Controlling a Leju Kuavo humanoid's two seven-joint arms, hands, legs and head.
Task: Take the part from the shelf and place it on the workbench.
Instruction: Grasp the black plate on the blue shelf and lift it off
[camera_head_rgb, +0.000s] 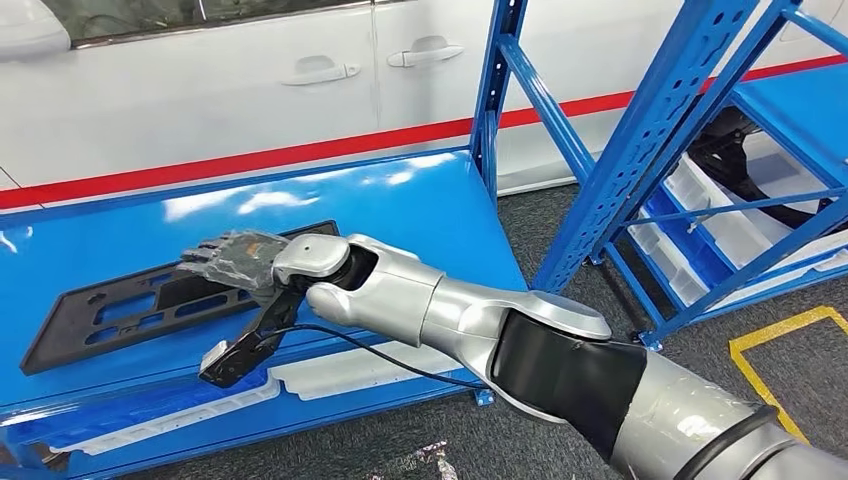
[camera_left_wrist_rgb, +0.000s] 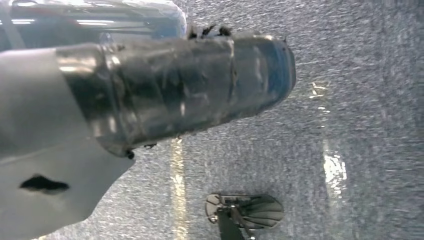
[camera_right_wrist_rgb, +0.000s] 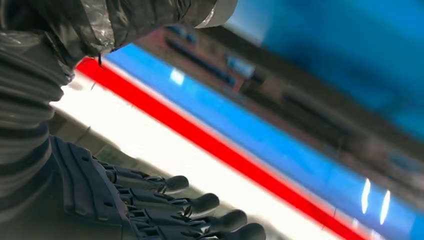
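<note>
Part (camera_head_rgb: 130, 310) looks down flat on the shelf (camera_head_rgb: 420, 210) at frame left, my right hand (camera_head_rgb: 235, 258) fingers spread over it, so next I'd grasp it and lift it off.

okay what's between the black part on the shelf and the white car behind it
In the head view, just bare blue shelf top lies between the black part and the white car. The right hand sits over the part's near end, not in that stretch.

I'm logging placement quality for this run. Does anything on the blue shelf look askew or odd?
The flat black plastic part lies at a slant on the blue shelf, not squared to its edges. The right hand rests over the part's near end with fingers extended; whether it grips is unclear. Nothing looks spilled or broken.
</note>
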